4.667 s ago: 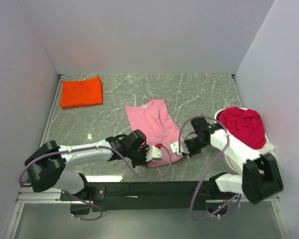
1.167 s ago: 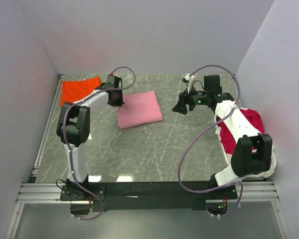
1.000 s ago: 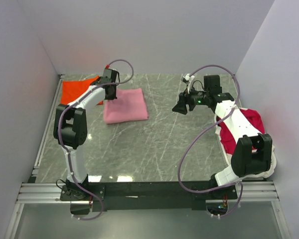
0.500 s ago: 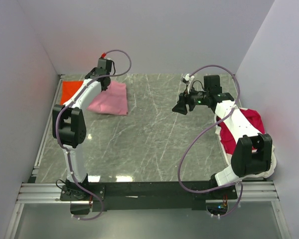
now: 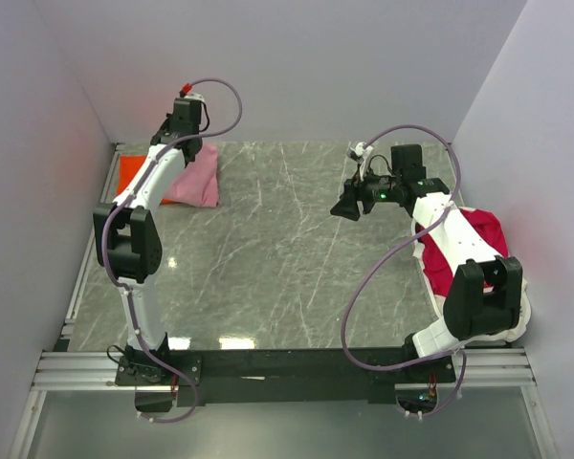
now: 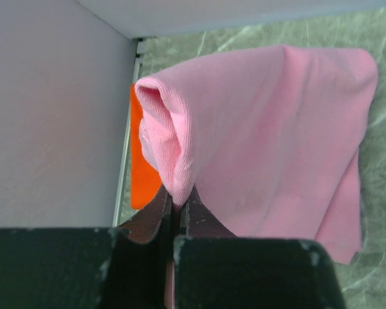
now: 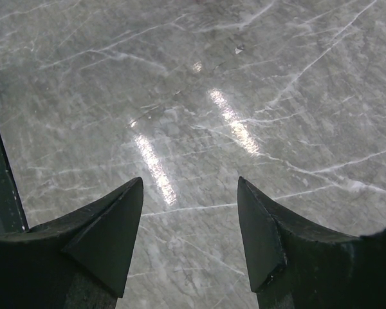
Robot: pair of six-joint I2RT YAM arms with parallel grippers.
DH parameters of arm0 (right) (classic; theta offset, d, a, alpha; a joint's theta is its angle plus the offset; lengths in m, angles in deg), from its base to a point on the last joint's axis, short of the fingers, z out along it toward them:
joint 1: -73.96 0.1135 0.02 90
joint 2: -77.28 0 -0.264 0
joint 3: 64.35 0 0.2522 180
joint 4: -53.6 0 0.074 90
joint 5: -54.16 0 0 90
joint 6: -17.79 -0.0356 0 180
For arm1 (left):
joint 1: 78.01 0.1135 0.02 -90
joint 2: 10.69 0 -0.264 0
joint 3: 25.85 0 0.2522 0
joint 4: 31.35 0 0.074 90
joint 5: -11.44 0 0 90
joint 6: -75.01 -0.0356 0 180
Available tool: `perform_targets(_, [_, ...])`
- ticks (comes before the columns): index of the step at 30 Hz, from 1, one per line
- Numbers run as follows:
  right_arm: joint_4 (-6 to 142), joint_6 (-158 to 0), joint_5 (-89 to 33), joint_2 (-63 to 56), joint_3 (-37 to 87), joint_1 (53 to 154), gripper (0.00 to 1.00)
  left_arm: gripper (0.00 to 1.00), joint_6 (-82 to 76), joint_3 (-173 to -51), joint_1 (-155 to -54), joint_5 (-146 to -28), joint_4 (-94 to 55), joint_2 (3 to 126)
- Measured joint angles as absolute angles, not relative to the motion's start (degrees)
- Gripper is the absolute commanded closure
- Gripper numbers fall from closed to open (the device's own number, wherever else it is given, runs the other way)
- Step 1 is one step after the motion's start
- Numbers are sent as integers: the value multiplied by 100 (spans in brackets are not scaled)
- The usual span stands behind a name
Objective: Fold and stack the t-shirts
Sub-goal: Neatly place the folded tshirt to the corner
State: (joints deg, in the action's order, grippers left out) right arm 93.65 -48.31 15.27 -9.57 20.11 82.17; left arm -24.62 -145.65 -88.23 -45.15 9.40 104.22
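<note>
The pink t-shirt (image 5: 199,179), folded, is pinched at a bunched fold by the left gripper (image 6: 177,201), its fingers pressed together on the cloth. The shirt is held at the far left corner of the worktop (image 5: 297,268), with the rest of it draped down and away from the gripper. The orange t-shirt (image 5: 130,175) is seen flat beside the left wall, partly covered by the pink one; whether the two are touching cannot be told. The right gripper (image 7: 190,225) is spread wide with nothing between its fingers and is held above bare worktop towards the far right. A crimson t-shirt (image 5: 476,239) is bunched in a heap at the right edge, beside the right arm.
</note>
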Motion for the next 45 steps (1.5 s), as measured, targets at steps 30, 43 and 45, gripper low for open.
perform_targets(30, [9376,-4724,1522,-957,1947,8217,34,100,-2641,-14904,-8794,-4416,835,10046])
perform_targets(43, [9402,-4724,1522,-957,1947,8217,34,100,-2576,-14904,-8276,-4604,835,10000])
perform_targets(45, [9404,-4724,1522,-957,1947,8217,34,100,-2558,-14976,-8169,-4650,830,10105])
